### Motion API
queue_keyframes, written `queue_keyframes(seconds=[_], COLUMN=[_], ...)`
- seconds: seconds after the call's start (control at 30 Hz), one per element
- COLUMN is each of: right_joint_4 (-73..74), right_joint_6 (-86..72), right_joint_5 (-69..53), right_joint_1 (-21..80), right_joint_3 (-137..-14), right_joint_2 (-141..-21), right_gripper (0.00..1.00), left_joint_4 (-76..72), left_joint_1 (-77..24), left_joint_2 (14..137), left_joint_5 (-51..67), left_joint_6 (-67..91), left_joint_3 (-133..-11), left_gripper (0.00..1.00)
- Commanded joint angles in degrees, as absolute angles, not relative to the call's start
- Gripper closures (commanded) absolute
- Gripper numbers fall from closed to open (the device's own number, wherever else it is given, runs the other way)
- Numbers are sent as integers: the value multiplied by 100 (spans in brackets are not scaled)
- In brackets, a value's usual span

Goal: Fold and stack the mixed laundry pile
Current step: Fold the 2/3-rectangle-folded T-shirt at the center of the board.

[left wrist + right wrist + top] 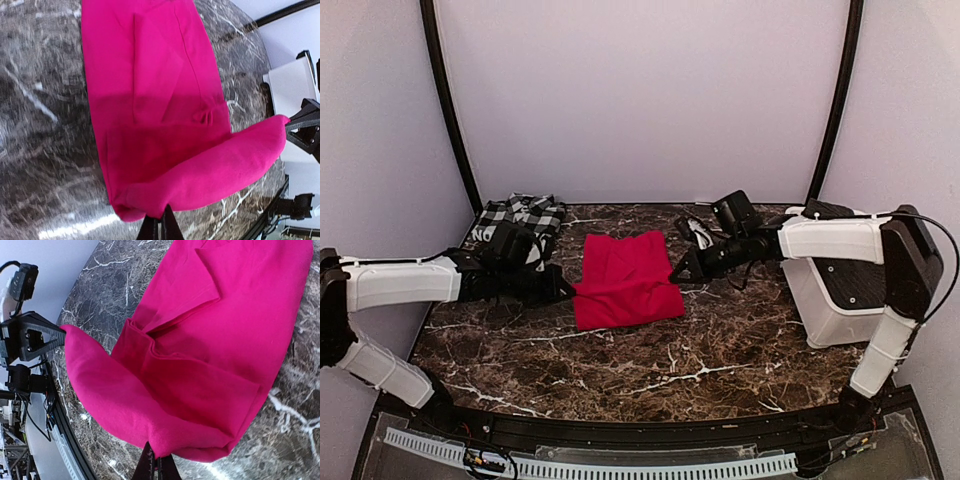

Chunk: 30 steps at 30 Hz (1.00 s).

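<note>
Left arm [400, 282] and right arm [830, 240] reach inward, pinching red garment [625, 280].

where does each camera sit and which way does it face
top external: above and behind the arm bases, looking down on the table; both arms show, left gripper and right gripper shut on the red garment.
left wrist: on the left arm, facing across the red garment toward the right gripper; own gripper at bottom.
right wrist: on the right arm, facing back toward the left gripper; own gripper at bottom.
shared: both wrist views show the red edge stretched between the grippers.
</note>
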<state>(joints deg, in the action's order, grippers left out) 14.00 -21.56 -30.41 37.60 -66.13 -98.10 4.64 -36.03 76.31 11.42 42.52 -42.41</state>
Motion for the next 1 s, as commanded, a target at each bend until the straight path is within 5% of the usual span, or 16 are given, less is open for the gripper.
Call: queue_keyframes(seconds=[0.0, 0.4, 0.97], right_joint_4=[1632, 1802, 739], right_joint_6=[-1637, -1431, -2646], right_joint_5=[-2991, -2793, -2635], right_joint_1=[3513, 3414, 4561], right_joint_3=[-7619, -8934, -5194], right_joint_2=[-10715, -12660, -10017], right_gripper=[100, 100, 100], left_joint_4=[596, 145, 779], left_joint_1=[-3196, -3015, -4099], left_joint_2=[8437, 11022, 8205], left_joint_5=[1094, 1407, 1131], left_joint_6=[3613, 3175, 3872], left_joint_3=[-5202, -6389, -3674], left_gripper=[100, 100, 100])
